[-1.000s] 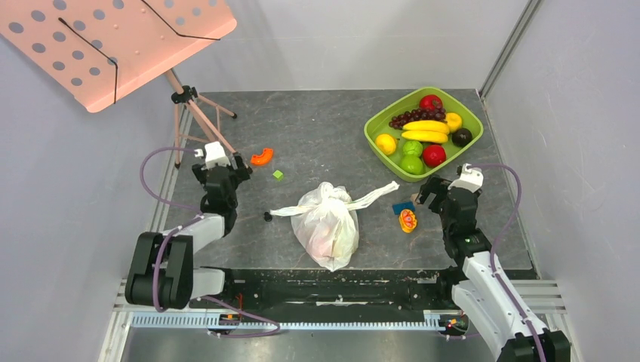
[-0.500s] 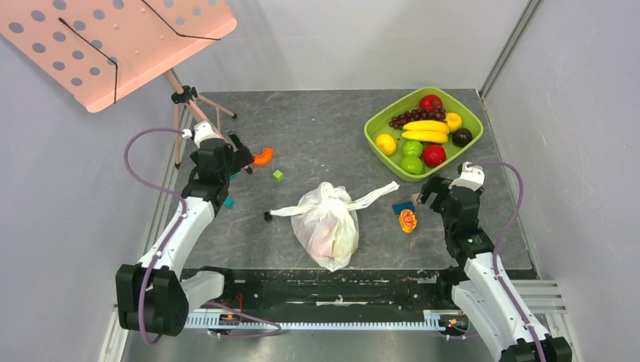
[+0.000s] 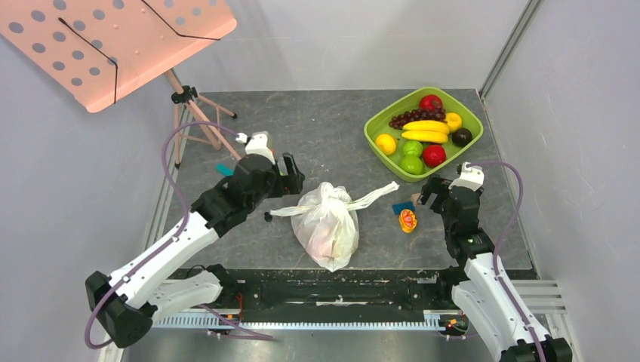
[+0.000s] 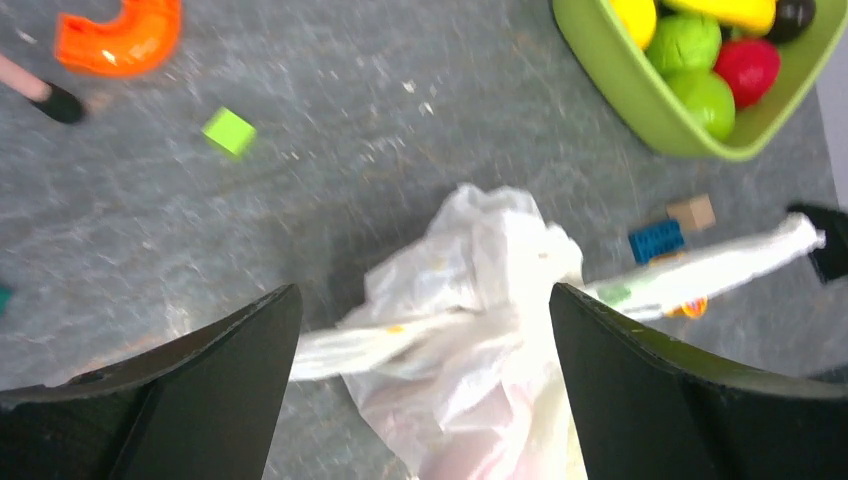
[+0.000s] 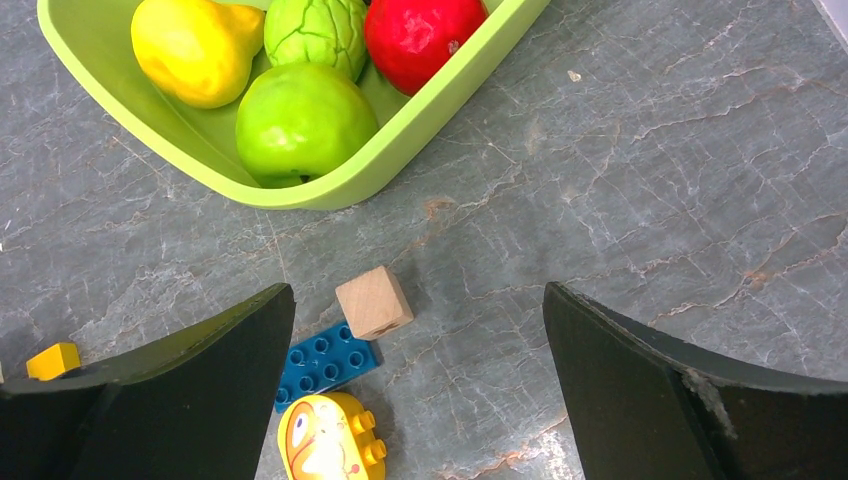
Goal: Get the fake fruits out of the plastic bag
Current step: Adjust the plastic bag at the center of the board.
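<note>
The bag lay in the middle of the worktop, nearer to its front edge. It was thin, white and crinkled, and it was tied in a knot at the top. One loop handle stretched to the left and the other to the right. The fruits were inside it. They showed only as a faint pink and yellow tint through the film, and I could not tell one from another.

The left wrist view was blurred, and the bottom of the bag was cut off there. From above, the left arm covered the orange piece and the green cube.

A second before, the left arm had been folded at the left side. Now it reached across, and the left gripper hung by the knot with its fingers wide apart. The bag had not moved. The right gripper had also stayed in place, fingers apart, over a wooden cube and a blue brick near the tray.
</note>
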{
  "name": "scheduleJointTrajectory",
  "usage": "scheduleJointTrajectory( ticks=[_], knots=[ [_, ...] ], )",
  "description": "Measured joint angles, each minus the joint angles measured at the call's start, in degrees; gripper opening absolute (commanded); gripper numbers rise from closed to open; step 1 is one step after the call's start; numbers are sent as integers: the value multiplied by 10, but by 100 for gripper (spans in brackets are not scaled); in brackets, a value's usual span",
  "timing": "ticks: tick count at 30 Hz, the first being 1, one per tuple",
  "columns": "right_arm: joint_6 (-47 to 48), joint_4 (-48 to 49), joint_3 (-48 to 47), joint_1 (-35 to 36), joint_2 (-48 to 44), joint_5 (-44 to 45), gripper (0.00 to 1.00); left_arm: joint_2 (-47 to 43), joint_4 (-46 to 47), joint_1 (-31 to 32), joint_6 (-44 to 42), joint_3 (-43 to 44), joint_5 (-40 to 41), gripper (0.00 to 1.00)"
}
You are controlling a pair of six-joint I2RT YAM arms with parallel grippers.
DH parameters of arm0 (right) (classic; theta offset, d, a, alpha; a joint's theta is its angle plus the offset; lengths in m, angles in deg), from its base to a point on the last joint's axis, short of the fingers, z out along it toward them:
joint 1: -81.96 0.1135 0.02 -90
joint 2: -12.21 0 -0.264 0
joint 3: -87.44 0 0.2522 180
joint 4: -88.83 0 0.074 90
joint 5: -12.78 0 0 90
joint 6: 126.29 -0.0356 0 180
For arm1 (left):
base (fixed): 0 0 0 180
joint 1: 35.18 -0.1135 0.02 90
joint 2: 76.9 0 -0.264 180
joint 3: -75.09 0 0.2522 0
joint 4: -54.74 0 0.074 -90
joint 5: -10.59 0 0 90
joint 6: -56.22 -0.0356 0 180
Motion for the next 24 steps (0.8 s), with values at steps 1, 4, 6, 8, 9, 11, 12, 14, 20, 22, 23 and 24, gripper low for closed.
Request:
scheduleJointTrajectory(
  ticks=[1,4,6,8,9,11,12,14,20,22,23,24],
  knots=[
    [0,0,0,0,0,0,98,2,-5,20,3,0,3,100],
    [2,0,0,0,1,0,98,26,-33,91,26,7,45,100],
    [4,0,0,0,1,0,98,47,-50,137,39,19,68,100],
    [4,0,0,0,1,1,98,67,-63,180,51,30,93,100],
    [4,0,0,0,1,1,98,73,-67,194,57,33,102,100],
    [5,0,0,0,1,1,98,87,-72,217,73,36,117,100],
    [5,0,0,0,1,1,98,94,-74,224,81,36,124,100],
    [6,0,0,0,1,1,98,111,-79,235,94,37,137,100],
    [9,-1,0,0,1,1,98,158,-82,250,105,48,155,100],
    [9,-1,0,0,2,1,98,168,-80,250,110,53,156,100],
    [9,-1,0,0,2,1,98,172,-76,250,113,56,157,100],
    [9,-1,0,0,3,1,98,175,-73,250,114,57,157,100]
  ],
)
